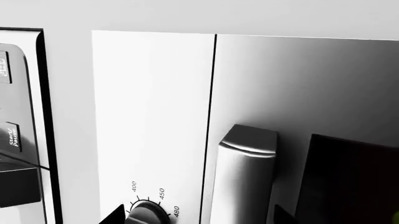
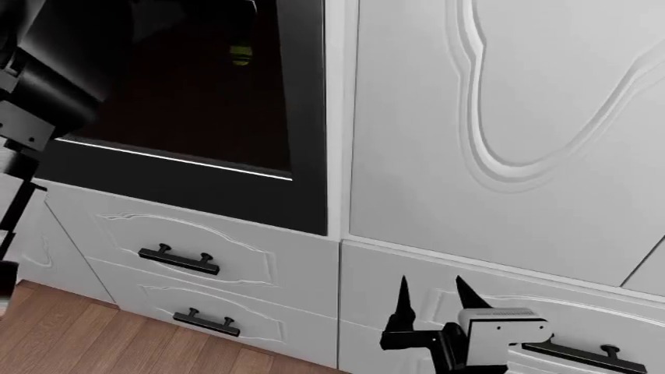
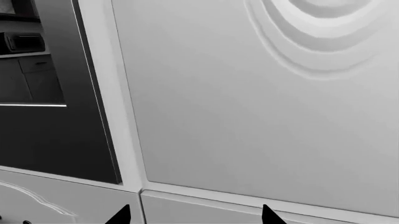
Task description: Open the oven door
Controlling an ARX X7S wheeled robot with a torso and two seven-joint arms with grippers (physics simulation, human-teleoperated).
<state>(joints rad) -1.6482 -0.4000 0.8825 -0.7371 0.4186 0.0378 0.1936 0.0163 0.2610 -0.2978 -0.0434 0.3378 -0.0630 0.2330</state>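
Note:
The oven door (image 2: 198, 117) is a black panel with a dark window and a thin silver stripe, filling the head view's upper left. In the left wrist view its silver handle end (image 1: 248, 161) and dark glass (image 1: 352, 182) show close up, beside a white control panel with a temperature knob (image 1: 146, 213). My left gripper (image 1: 198, 217) is open, with only its two black tips showing on either side of the knob and handle end. My right gripper (image 2: 434, 300) is open and holds nothing, low in front of the white cabinet, to the right of the oven door (image 3: 56, 135).
A white carved cabinet door (image 2: 499, 125) stands right of the oven. White drawer fronts with black bar handles (image 2: 179, 260) lie below it, over a wooden floor (image 2: 73, 335). My left arm (image 2: 47, 78) covers the oven's upper left corner. Another appliance's panel (image 1: 16, 140) shows past the control panel.

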